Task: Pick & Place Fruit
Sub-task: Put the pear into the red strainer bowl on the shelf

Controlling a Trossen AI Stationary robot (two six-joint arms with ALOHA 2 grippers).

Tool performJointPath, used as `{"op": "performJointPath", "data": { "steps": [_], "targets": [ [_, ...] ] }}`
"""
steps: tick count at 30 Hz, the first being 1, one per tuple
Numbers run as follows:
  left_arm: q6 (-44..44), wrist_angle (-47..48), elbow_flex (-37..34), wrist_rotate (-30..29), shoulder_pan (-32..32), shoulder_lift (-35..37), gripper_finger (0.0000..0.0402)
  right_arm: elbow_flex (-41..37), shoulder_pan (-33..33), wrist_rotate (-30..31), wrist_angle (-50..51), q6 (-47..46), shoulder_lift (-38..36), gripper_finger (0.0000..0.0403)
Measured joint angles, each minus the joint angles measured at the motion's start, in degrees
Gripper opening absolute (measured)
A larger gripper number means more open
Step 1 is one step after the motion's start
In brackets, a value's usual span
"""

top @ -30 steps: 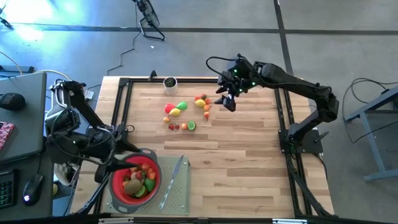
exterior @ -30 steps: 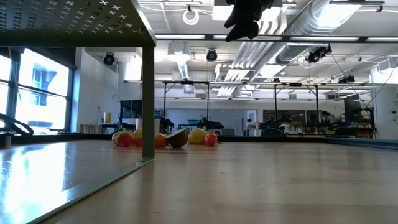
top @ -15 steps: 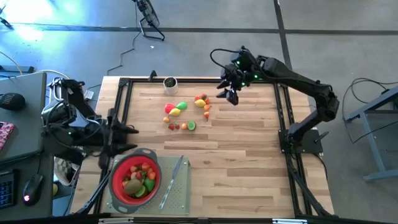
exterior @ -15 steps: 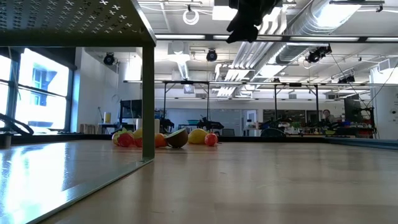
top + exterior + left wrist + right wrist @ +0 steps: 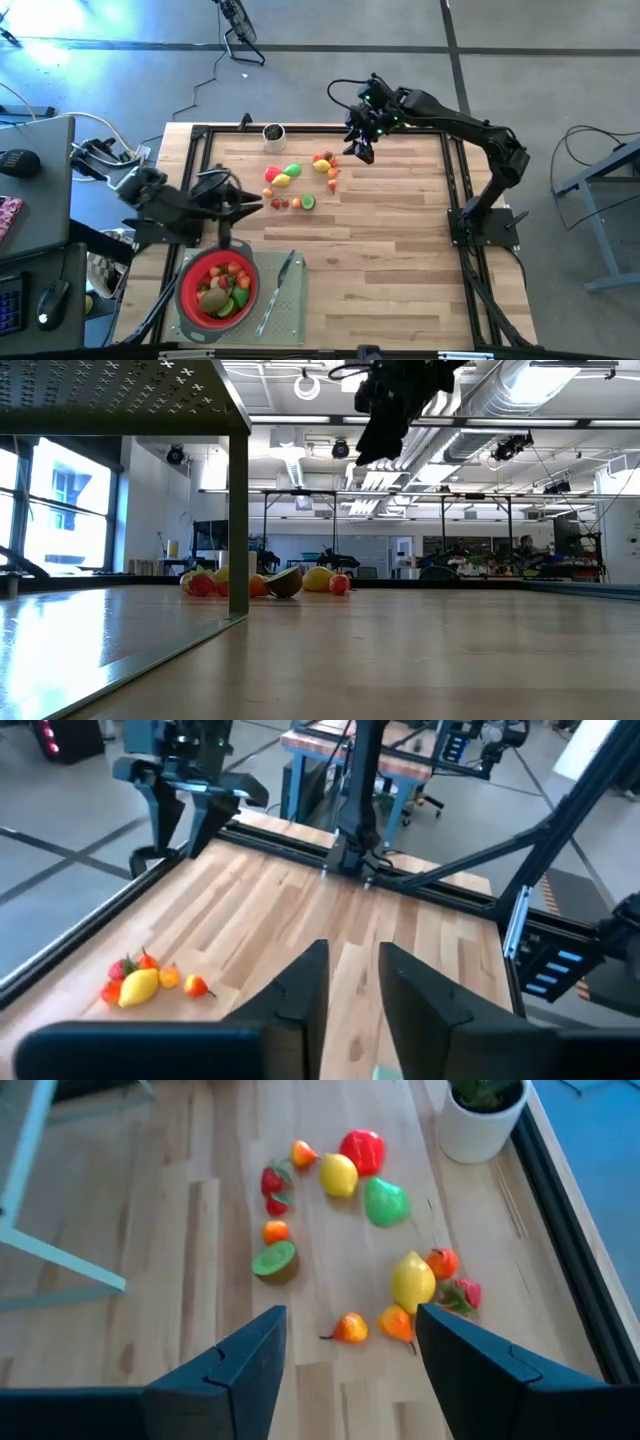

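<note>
Loose toy fruit (image 5: 300, 180) lies on the wooden table's far middle in small clusters: red, yellow, green and orange pieces (image 5: 385, 1200). More fruit fills the red strainer (image 5: 218, 285) at the near left. My right gripper (image 5: 358, 150) hangs open above the table just right of the fruit, slanting down at it (image 5: 350, 1350). My left gripper (image 5: 250, 205) hovers between the strainer and the fruit, and its fingers (image 5: 350, 980) stand a narrow gap apart with nothing between them. In the low view the fruit (image 5: 265, 582) rests on the tabletop with my right gripper (image 5: 378, 445) high above it.
The strainer sits on a grey perforated tray (image 5: 285, 320) beside a slim grey knife (image 5: 278, 290). A small white pot with a plant (image 5: 273, 133) stands at the far edge. A black frame rail (image 5: 455, 180) borders the table. Bare wood lies right of the fruit.
My left gripper has swung away from above the strainer toward the table's middle and the fruit. My right gripper has moved slightly toward the table's far edge and has come down a little. The fruit has not moved.
</note>
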State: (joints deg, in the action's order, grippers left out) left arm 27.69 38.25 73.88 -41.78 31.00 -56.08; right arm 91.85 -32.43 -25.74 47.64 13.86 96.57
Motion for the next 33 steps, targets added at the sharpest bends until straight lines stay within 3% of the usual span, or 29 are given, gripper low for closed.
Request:
{"op": "performJointPath", "data": {
  "steps": [6, 14, 21, 27, 33],
  "targets": [
    [-4.06, -8.55, -4.64, 6.58, -8.47, -0.03, 0.0055, 0.0, -1.48, 0.0, 0.3, 2.88, 2.14, 0.0216],
    [-7.56, -12.49, -5.17, 13.66, -18.81, -0.05, 0.0041, 0.0, -3.23, -2.56, 1.08, 5.8, 3.65, 0.0216],
    [-8.08, -15.45, -5.13, 14.86, -23.78, -2.72, 0.0039, 0.0, -4.0, -7.61, 0.17, 6.19, 6.94, 0.0216],
    [-11.14, -17.89, -5.13, 23.49, -27.4, -6.56, 0.0039, 0.0, -3.82, -8.96, -0.1, 10.04, 10.35, 0.0216],
    [-13.13, -18.59, -5.13, 27.63, -32.64, -7.07, 0.0039, 0.0, -3.15, -5.59, -2.52, 11.28, 11.68, 0.0216]
  ]
}}
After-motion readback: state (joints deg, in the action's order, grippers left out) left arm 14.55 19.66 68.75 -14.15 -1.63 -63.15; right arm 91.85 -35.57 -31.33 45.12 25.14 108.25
